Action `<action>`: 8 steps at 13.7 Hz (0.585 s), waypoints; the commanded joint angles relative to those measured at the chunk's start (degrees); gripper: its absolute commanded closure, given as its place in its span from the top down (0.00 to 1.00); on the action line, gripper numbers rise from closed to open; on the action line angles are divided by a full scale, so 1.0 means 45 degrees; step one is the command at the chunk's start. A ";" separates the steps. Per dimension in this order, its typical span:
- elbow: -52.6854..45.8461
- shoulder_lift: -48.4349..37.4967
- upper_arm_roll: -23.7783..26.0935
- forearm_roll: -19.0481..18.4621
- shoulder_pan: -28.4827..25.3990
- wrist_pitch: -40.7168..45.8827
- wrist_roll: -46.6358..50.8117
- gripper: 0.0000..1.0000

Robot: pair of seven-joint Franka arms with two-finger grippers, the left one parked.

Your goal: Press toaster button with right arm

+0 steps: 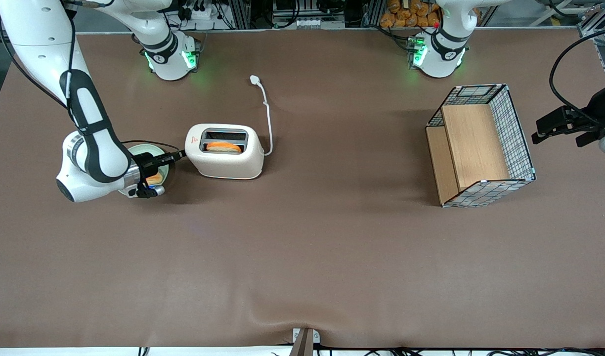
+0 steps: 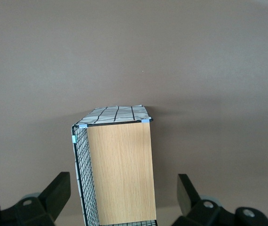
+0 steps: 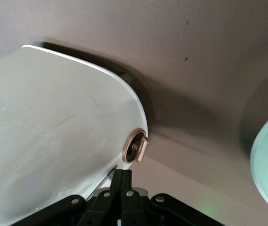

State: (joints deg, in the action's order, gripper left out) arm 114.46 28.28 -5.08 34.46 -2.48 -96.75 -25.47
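At the toaster's narrow end: gripper [image 1: 176, 156] is held with fingers pressed together, gripping nothing.
Toaster [image 1: 225, 151]: placed beside a plate [image 1: 149, 150], toward the working arm's end.
Button: clearly seen; judged just off the fingertips.

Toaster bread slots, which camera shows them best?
The front view: it looks down on the toaster, with an orange slice in the slot nearer the camera and the gripper at its narrow end. The right wrist view shows only its smooth end wall and the button. The left wrist view misses it entirely.

End effector [image 1: 180, 155] at toaster's [image 1: 225, 151] narrow end
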 commanded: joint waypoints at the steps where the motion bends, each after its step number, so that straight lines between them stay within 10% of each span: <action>1: -0.0354 0.0611 0.0172 0.0410 -0.0309 -0.0280 -0.0201 0.00; 2: -0.0608 0.0572 0.0152 0.0313 -0.0290 -0.0084 -0.0142 0.07; 5: -0.1525 0.0513 -0.0217 0.0273 -0.0231 0.0521 0.0093 0.99; 8: -0.2931 0.0533 -0.0336 -0.0585 -0.0173 0.1030 0.0112 1.00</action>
State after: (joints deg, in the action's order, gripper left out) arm 106.60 29.43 -5.92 33.75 -3.24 -94.72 -25.34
